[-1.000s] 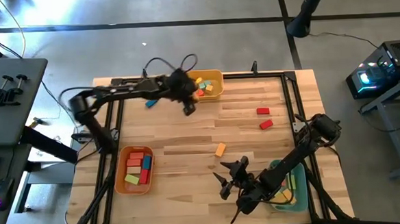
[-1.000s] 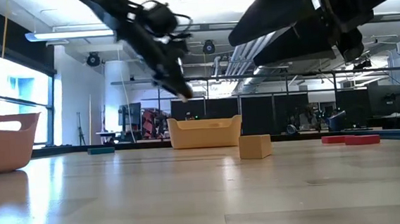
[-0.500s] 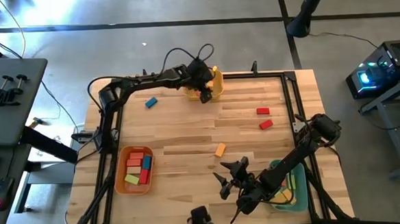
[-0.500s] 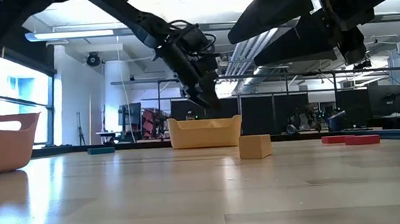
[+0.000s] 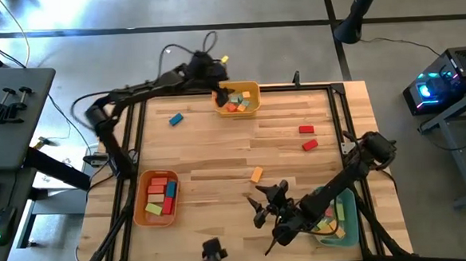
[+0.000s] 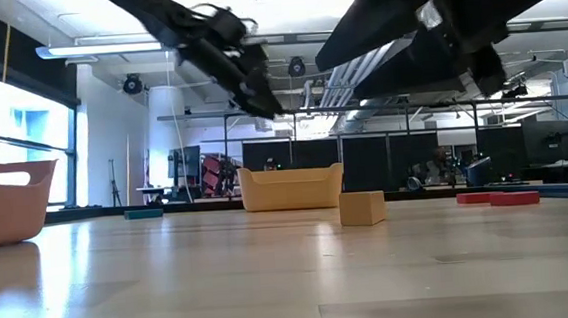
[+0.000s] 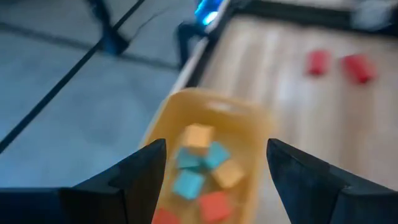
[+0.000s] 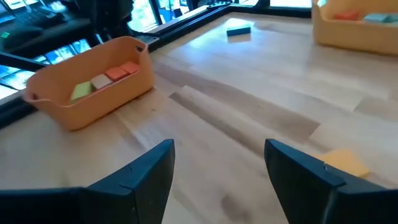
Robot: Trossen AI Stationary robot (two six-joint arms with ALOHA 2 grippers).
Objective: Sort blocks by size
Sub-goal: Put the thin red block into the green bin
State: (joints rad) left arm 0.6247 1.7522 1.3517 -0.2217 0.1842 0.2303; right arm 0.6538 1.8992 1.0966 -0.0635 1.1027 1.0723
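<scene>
— Where do the loose blocks lie?
— Blue block [image 5: 176,119] far left, near the left gripper [image 5: 217,77], which is spread wide and empty over the yellow bin [image 5: 249,89].
— The orange block [image 5: 256,175]?
— Nearest the right gripper [image 5: 263,210], also spread wide and empty.

Two dark, jointed arms — black cables looped over the left arm [image 5: 147,91], matte black links.
</scene>
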